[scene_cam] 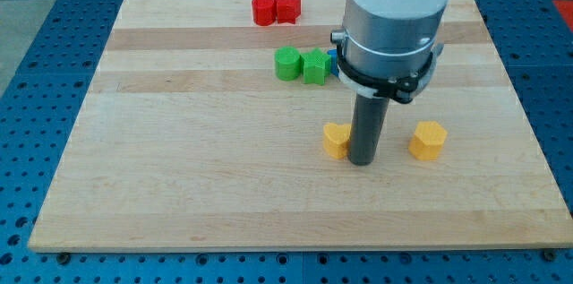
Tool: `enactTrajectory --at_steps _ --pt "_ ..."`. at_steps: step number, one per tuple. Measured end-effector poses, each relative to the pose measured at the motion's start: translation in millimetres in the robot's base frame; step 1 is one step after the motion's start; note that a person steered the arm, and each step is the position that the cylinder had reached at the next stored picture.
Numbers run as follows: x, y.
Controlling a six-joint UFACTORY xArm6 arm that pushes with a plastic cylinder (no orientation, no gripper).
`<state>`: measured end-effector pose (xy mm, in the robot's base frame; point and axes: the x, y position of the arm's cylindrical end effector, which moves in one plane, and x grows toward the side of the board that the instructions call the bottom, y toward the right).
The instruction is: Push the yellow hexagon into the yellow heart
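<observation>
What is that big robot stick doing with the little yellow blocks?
I am a robot arm with a dark rod, and I slide blocks around on a wooden board. My tip sits right beside the yellow heart, on its right in the view. The yellow hexagon is further to the view's right, apart from both, so the two yellow blocks are not together yet. Two green blocks and two red blocks sit towards the view's top, out of the way.

No readable text or labels.
</observation>
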<state>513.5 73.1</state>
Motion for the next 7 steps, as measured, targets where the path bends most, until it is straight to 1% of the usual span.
enactTrajectory --at_steps 1,2,3,5,6,7 --pt "-11 -8" --pt "-2 -6" --pt "26 4" --pt "29 96" --pt "19 112" --pt "-6 112"
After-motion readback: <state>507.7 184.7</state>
